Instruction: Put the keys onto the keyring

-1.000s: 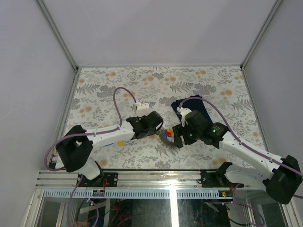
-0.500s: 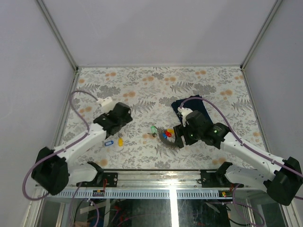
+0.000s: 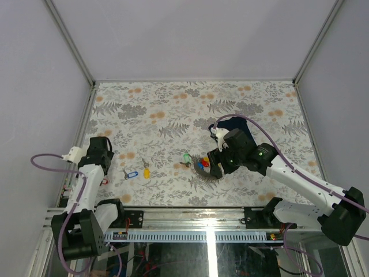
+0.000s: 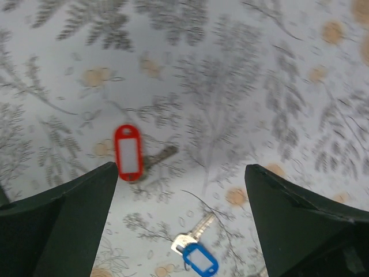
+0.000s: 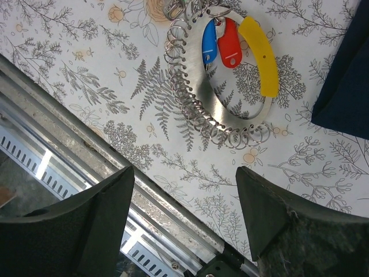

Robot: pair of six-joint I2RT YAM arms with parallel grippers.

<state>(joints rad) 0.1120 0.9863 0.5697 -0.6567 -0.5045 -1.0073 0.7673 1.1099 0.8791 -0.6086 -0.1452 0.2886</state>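
**Left pincer** (image 4: 180, 168). Jaws wide, nothing between them. Change: a second ago it sat mid-bench against the keyring with its jaws narrow. Now my left arm is swung back to the left edge of the bench (image 3: 173, 104) and the jaws are spread.

**Green-tagged key** (image 3: 187, 157). Lies just beside the keyring (image 5: 199, 107), on its left, where my left pincer was working. A second ago that spot was covered. I cannot tell whether the key is hooked onto the toothed rim or only rests near it.

**Keyring.** Flat on the bench, front centre, beside the navy cloth (image 5: 346, 75). Blue and red tags lie inside its loop, and a yellow band is on its rim.

**Right pincer** (image 5: 184, 173). Jaws wide and empty, hovering over the keyring, in the same place as a second ago.

**Loose keys.** The red-tagged key (image 4: 128, 152) and blue-tagged key (image 4: 200, 258) lie under my left pincer. The yellow-tagged key (image 3: 146, 172) lies a little further right. All three are well apart from the keyring.

**Assessment.** The green-tagged key looks delivered and three remain. My left pincer seems placed for the next pick, and the red-tagged key is the likeliest.

**Markings.** No brand or writing is readable. The white window on the red tag looks blank.
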